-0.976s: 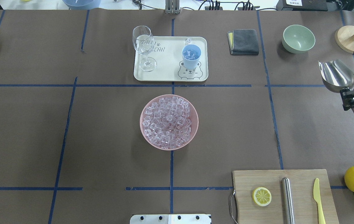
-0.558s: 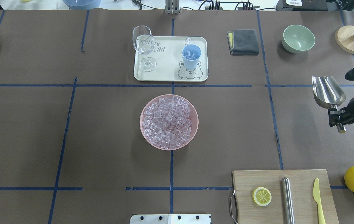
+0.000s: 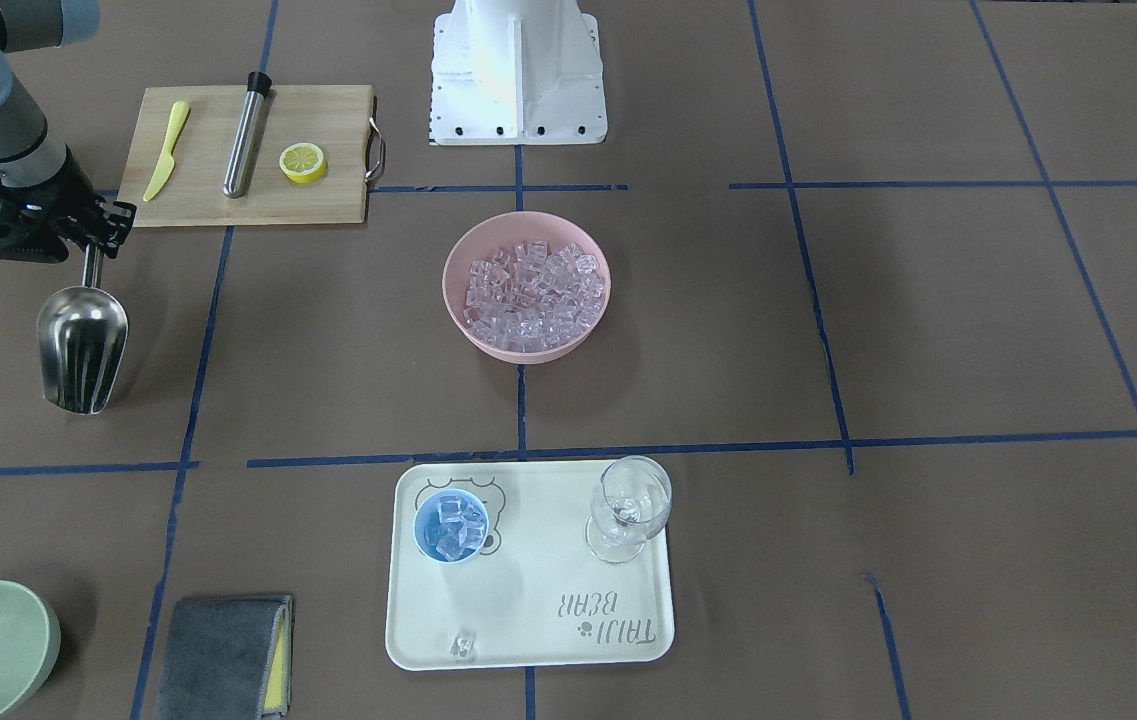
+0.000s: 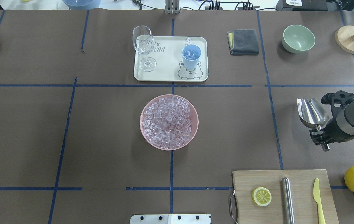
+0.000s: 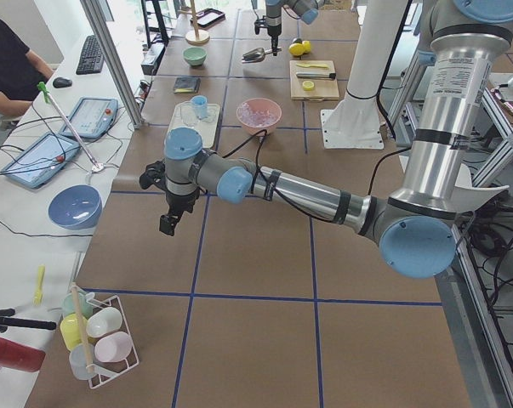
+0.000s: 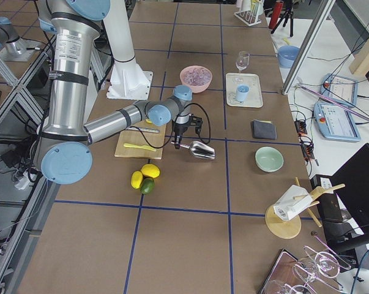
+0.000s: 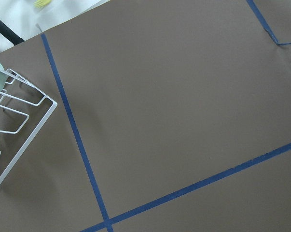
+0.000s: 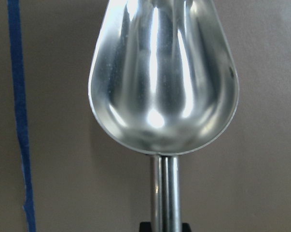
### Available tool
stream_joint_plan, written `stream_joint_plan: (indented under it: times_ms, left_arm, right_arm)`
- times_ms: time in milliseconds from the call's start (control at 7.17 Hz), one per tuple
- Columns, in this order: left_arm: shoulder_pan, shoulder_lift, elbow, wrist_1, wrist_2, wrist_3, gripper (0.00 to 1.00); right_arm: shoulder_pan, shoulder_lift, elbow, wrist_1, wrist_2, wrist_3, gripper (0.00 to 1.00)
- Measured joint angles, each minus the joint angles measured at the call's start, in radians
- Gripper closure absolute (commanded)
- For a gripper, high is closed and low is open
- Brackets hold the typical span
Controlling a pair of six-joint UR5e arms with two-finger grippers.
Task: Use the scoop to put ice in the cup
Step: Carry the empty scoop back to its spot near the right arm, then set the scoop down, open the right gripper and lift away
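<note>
Ice [image 4: 169,122] is heaped in a pink bowl [image 4: 141,124] at the middle of the table [image 4: 102,140], and several more cubes are seen inside the light-blue cup [image 4: 191,56]. The cup is stood upright on a cream tray [image 4: 167,76] beyond the bowl, at a printed bear's head. One loose cube [image 4: 188,40] is seen on the tray just beside the cup on its far side, and a clear stemmed glass [image 4: 144,46] is set at the tray's other end. The scoop [image 4: 312,112] is held well apart from both bowl and cup, out toward the robot's right end of the table. Its trough is pointed away from the robot and its open side is turned up; only bare polished steel is shown in it by the right wrist view. Its bar handle is pinched by the right gripper [image 4: 321,138], whose fingers are pressed onto it from both sides. The scoop is kept low over the table, though whether the surface is touched cannot be told. Nearer the robot, a cutting board [image 4: 273,180] is laid out with a lemon half [image 4: 261,196], a steel cylinder [image 4: 287,199] and a yellow knife [image 4: 318,199]. A green bowl [image 4: 298,38] and a grey cloth [image 4: 244,41] are placed along the far edge. The left gripper [image 5: 169,223] is hung over the table's opposite end near a wire rack [image 7: 15,111]; its fingers are spread wide.
</note>
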Motion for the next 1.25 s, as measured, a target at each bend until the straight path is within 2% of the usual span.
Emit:
stream_joint_plan:
  times_ms: [139,279,976,1255]
  left_arm:
    - [0.0,-0.002,0.003,0.0,0.0,0.0,0.0]
    - [0.0,-0.003,0.005,0.0,0.001,0.0,0.0]
    - [0.001,-0.015,0.008,0.004,0.002,0.0,0.0]
    - [-0.001,-0.018,0.003,0.055,0.002,0.003,0.0]
  right_arm:
    - [-0.01,0.004,-0.009,0.002,0.001,-0.001,0.35]
    - [-0.014,0.005,-0.014,0.004,0.002,-0.004,0.0]
    - [0.004,-0.013,0.029,0.007,-0.001,0.0,0.0]
    - [0.125,-0.015,0.044,0.003,0.041,-0.113,0.0]
